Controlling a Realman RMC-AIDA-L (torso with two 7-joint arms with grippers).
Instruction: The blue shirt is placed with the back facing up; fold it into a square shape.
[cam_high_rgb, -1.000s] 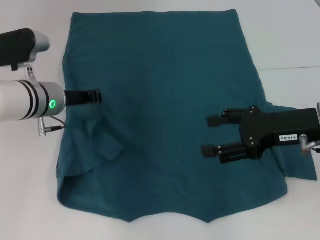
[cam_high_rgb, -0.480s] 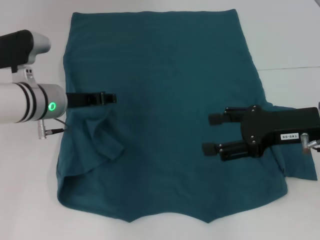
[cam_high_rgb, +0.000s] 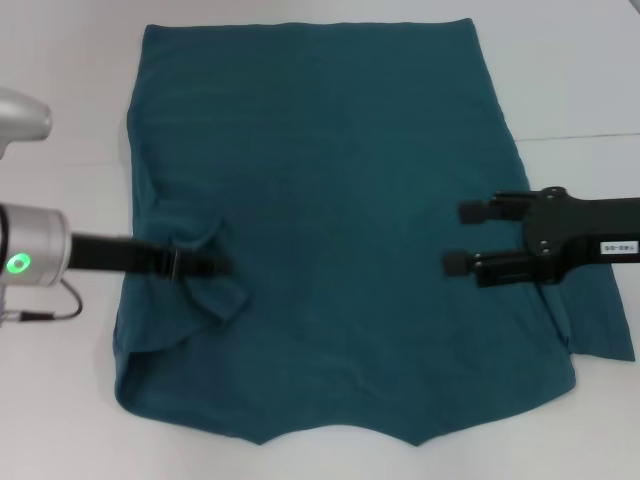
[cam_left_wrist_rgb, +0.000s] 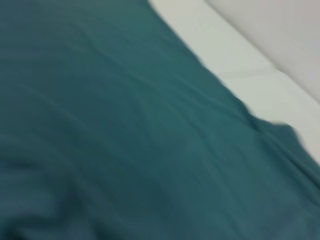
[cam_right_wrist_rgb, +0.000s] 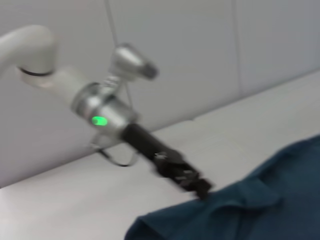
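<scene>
left hand (cam_high_rgb: 215, 266): low over the shirt's left side, right at the folded-in sleeve flap. It's edge-on from the head camera, so I honestly can't tell whether it's open, but it's not pinching cloth. The cloth bunches up just around its tip, and my guess is it's just let go of it.

blue shirt (cam_high_rgb: 330, 210): spread flat on the white tabletop (cam_high_rgb: 70, 420), plain side up, no lettering showing. Hem is at the far edge, and the left sleeve is already tucked onto the body. The right sleeve (cam_high_rgb: 600, 320) sticks out from under the right arm, not folded yet.

right hand (cam_high_rgb: 457, 238): hovering over the shirt's right side, fingers clearly apart with nothing between them.

where it's at: early on, I'd say. It's doing the side folds and is nowhere near a square yet.

what could go wrong: if the left hand only catches the sleeve flap and not the layer underneath, pulling will just undo that tuck rather than fold the side over. Dragging along the tabletop could also shift the whole shirt and skew the edges. On the right, a bad sleeve pinch would leave the fold lopsided.
</scene>
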